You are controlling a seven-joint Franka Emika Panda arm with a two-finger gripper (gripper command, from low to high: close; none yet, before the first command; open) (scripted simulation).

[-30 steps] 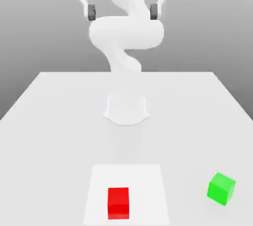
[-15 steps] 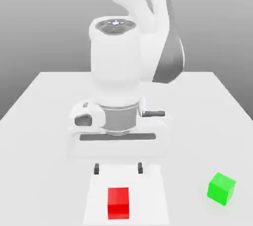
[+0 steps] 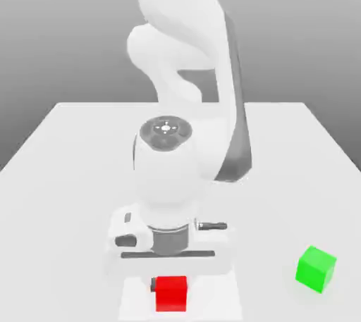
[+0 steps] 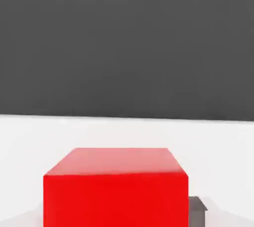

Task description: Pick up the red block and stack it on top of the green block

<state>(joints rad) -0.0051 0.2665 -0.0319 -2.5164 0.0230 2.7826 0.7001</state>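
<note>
In the exterior view, we see the red block (image 3: 171,294) within the outline of a pale square patch (image 3: 213,301), at six o'clock in the picture; whether it rests on that patch or hangs just above it, we cannot tell. The green block (image 3: 316,269) sits on the white table (image 3: 282,194), off the patch, near three o'clock from the red one (and turned so that a corner faces us).

Our arm (image 3: 176,3) bends over from twelve o'clock, its wrist upright and the hand low and level, pointing down behind the red block. We cannot tell whether the gripper (image 3: 169,286) is spread or pinching the block, though it is right down beside it.

Both blocks are plain, flat-sided cubes with crisp edges. The arm has smooth, rounded white shells with dark grey bands, and the table is matte and even.
</note>
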